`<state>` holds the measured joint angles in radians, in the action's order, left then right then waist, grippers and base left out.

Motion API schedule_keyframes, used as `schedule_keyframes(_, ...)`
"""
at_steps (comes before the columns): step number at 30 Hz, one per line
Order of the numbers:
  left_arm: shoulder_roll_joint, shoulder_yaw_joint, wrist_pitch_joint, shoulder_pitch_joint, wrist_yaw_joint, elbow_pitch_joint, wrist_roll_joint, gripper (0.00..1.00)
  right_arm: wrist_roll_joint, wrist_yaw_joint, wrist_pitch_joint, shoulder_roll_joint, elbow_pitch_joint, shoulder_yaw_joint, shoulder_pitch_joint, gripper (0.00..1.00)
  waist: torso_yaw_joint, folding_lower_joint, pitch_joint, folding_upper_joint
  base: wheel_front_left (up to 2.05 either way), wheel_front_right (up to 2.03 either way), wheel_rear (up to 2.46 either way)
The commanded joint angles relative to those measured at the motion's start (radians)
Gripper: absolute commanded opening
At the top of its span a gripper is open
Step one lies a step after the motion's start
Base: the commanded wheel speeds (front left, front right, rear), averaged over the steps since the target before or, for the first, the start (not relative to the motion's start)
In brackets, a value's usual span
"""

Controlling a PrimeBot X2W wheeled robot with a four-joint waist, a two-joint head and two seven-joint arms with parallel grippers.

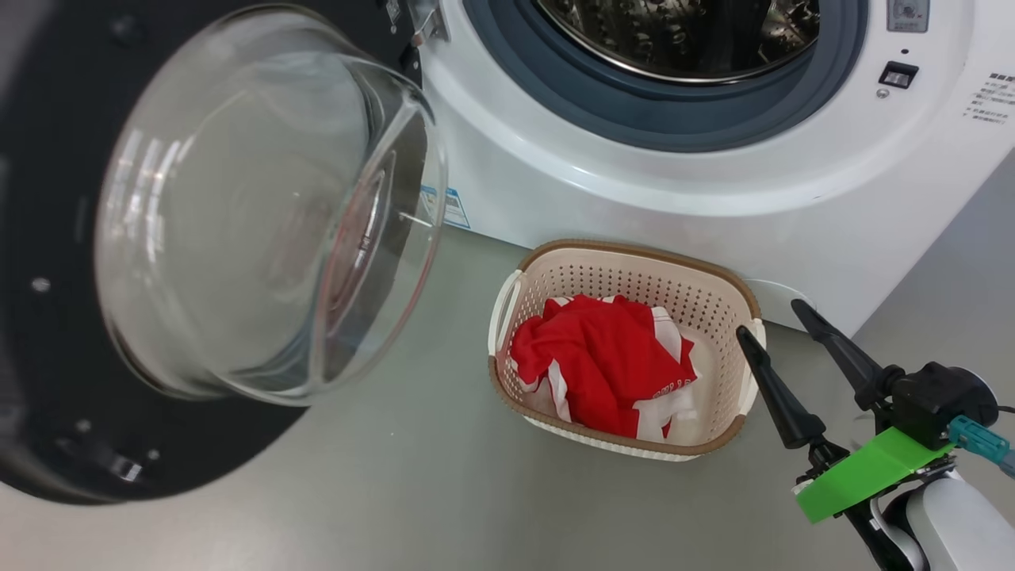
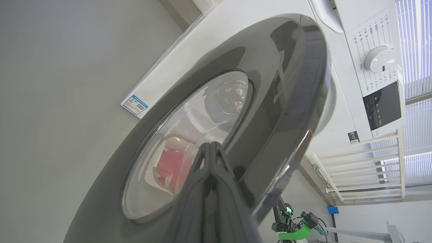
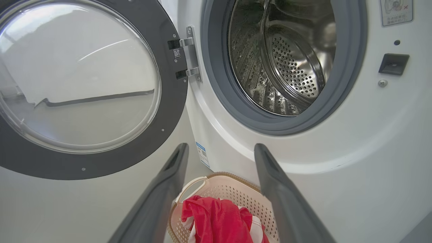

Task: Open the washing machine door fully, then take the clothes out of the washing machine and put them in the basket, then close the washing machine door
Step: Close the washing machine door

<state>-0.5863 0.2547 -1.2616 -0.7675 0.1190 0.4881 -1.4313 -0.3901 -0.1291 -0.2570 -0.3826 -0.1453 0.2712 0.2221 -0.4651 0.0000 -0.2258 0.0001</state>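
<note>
Grey floor (image 1: 396,492) carries washing machine (image 1: 603,206), basket (image 1: 634,252) (just beside it).

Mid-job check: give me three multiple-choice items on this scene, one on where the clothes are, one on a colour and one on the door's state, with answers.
1. Where are the clothes?
A. in the drum
B. in the basket
C. on the floor

2. What colour is the basket's rim?
A. brown
B. blue
C. black

3. The washing machine door is:
A. shut
B. open
C. taken off

Answers:
1 B: the red and white garments lie inside the basket.
2 A: a brown woven-look band runs round its top.
3 B: it stands swung wide on its hinge.
</note>
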Motion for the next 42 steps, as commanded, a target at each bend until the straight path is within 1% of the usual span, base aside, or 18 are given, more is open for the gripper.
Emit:
schedule_keyframes(1, -0.040, 0.009, -0.035, 0.029, 0.011, -0.068, -0.022, 0.00, -0.019, -0.002, -0.005, -0.005, 0.023, 0.005, -0.021, 1.00, 0.004, 0.0000, 0.008, -0.0001, 0.00, 0.00, 0.00)
schedule_keyframes(6, -0.020, -0.016, -0.078, 0.069, 0.012, -0.166, -0.047, 0.00, -0.017, -0.002, -0.005, 0.002, 0.026, -0.003, -0.030, 1.00, 0.018, 0.0000, 0.021, -0.0001, 0.00, 0.00, 0.00)
schedule_keyframes(7, -0.020, -0.016, -0.078, 0.069, 0.012, -0.166, -0.047, 0.00, -0.017, -0.002, -0.005, 0.002, 0.026, -0.003, -0.030, 1.00, 0.018, 0.0000, 0.021, -0.0001, 0.00, 0.00, 0.00)
schedule_keyframes(12, 0.014, -0.038, -0.124, 0.104, 0.012, -0.272, -0.090, 0.00, -0.015, -0.002, -0.005, 0.008, 0.028, -0.012, -0.040, 1.00, 0.037, 0.0000, 0.032, -0.0001, 0.00, 0.00, 0.00)
schedule_keyframes(16, 0.042, -0.067, -0.145, 0.133, 0.012, -0.369, -0.103, 0.00, -0.012, -0.002, -0.005, 0.012, 0.031, -0.022, -0.049, 1.00, 0.055, 0.0000, 0.037, -0.0001, 0.00, 0.00, 0.00)
schedule_keyframes(17, 0.056, -0.077, -0.152, 0.145, 0.012, -0.410, -0.113, 0.00, -0.011, -0.002, -0.005, 0.015, 0.032, -0.025, -0.051, 1.00, 0.068, 0.0000, 0.040, -0.0001, 0.00, 0.00, 0.00)
schedule_keyframes(19, 0.073, -0.087, -0.157, 0.151, 0.012, -0.447, -0.124, 0.00, -0.009, -0.002, -0.005, 0.019, 0.033, -0.032, -0.054, 1.00, 0.081, 0.0000, 0.043, -0.0001, 0.00, 0.00, 0.00)
schedule_keyframes(28, 0.168, -0.160, -0.157, 0.157, 0.012, -0.587, -0.143, 0.00, -0.006, -0.002, -0.005, 0.043, 0.036, -0.053, -0.064, 1.00, 0.153, 0.0000, 0.051, -0.0001, 0.00, 0.00, 0.00)
schedule_keyframes(31, 0.203, -0.182, -0.140, 0.148, 0.012, -0.617, -0.138, 0.00, -0.005, -0.002, -0.005, 0.050, 0.036, -0.058, -0.066, 1.00, 0.180, 0.0000, 0.051, -0.0001, 0.00, 0.00, 0.00)
schedule_keyframes(35, 0.243, -0.215, -0.118, 0.125, 0.012, -0.624, -0.120, 0.00, -0.003, -0.002, -0.005, 0.058, 0.038, -0.063, -0.063, 1.00, 0.218, 0.0000, 0.047, -0.0001, 0.00, 0.00, 0.00)
schedule_keyframes(42, 0.278, -0.249, -0.068, 0.084, 0.012, -0.616, -0.073, 0.00, -0.002, -0.002, -0.005, 0.071, 0.041, -0.074, -0.055, 1.00, 0.291, 0.0000, 0.035, -0.0001, 0.00, 0.00, 0.00)
